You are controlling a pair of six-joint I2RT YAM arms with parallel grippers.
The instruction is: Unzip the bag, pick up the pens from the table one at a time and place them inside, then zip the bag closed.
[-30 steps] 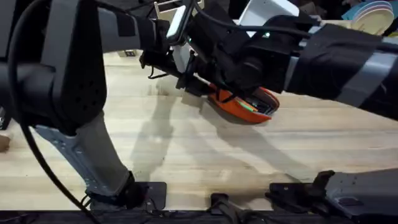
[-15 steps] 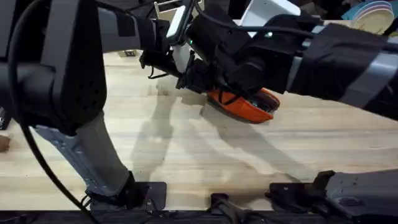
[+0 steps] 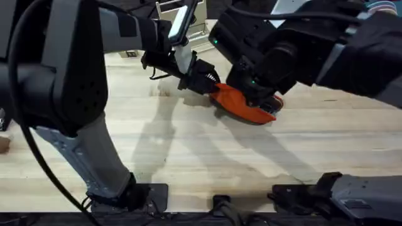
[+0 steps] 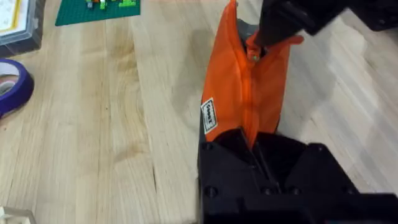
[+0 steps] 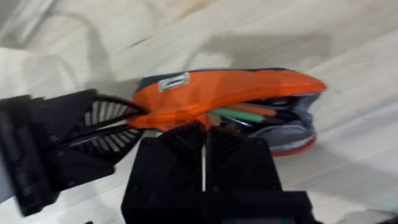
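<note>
L gripper (image 3: 204, 78) fingers clamp the near-left end of the bag (image 3: 242, 105); R gripper (image 5: 203, 138) fingers look pinched shut on the bag's orange top edge by the zip. Bag lies mid-table (image 3: 188, 144), partly unzipped at its right end, w/ a green pen (image 5: 242, 113) inside beside others too blurred to count. Small white label (image 4: 209, 116) on the side, writing not legible. Purple tape roll (image 4: 12, 84) cut off at edge.

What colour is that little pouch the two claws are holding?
Bright orange, with a dark grey underside; the bag shows best in the right wrist view.
</note>
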